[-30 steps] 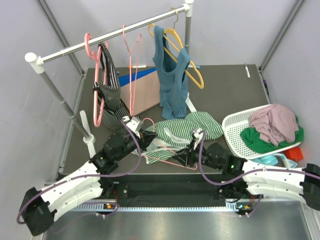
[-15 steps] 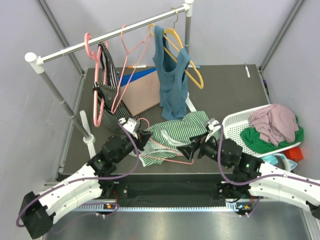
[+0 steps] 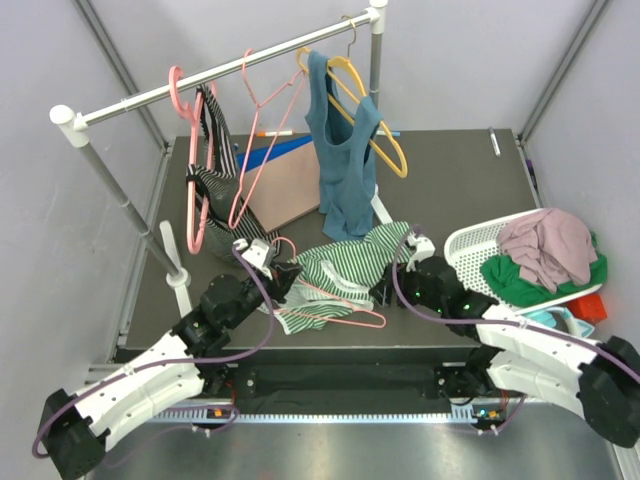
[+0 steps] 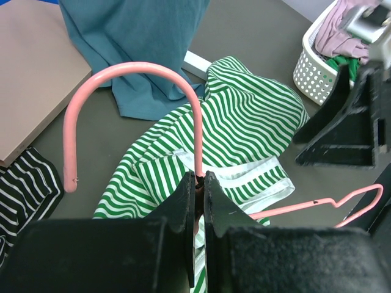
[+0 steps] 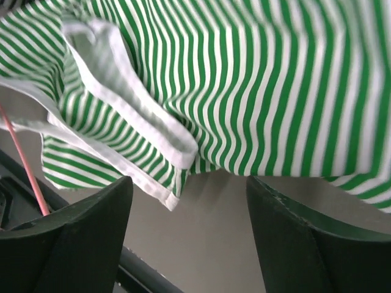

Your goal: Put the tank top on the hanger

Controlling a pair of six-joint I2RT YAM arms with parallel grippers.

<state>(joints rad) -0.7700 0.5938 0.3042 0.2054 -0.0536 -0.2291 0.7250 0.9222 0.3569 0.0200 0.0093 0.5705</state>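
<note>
The green-and-white striped tank top [image 3: 350, 268] lies crumpled on the dark table. A thin pink hanger [image 3: 345, 318] is held over its front part, hook [image 3: 285, 244] to the left. My left gripper [image 3: 283, 272] is shut on the hanger's neck [image 4: 199, 177], just below the curved hook [image 4: 131, 70], with the top [image 4: 244, 122] beyond. My right gripper [image 3: 385, 290] is open and empty at the top's front right edge. In the right wrist view [image 5: 189, 201] its jaws stand wide apart above bare table, below the white-trimmed hem [image 5: 159, 131]. A hanger wire [image 5: 24, 162] shows at the left.
A clothes rail [image 3: 220, 72] crosses the back. On it hang a thick pink hanger [image 3: 195, 160], a black-and-white striped garment [image 3: 218, 170], a thin pink hanger [image 3: 262, 130] and a teal tank top [image 3: 345, 160] on a yellow hanger [image 3: 385, 140]. A white basket [image 3: 470, 250] of clothes stands right.
My right arm has moved right and lowered, and its gripper now sits at the top's front edge. The top's right side has bunched leftwards. My left gripper still holds the hanger neck.
</note>
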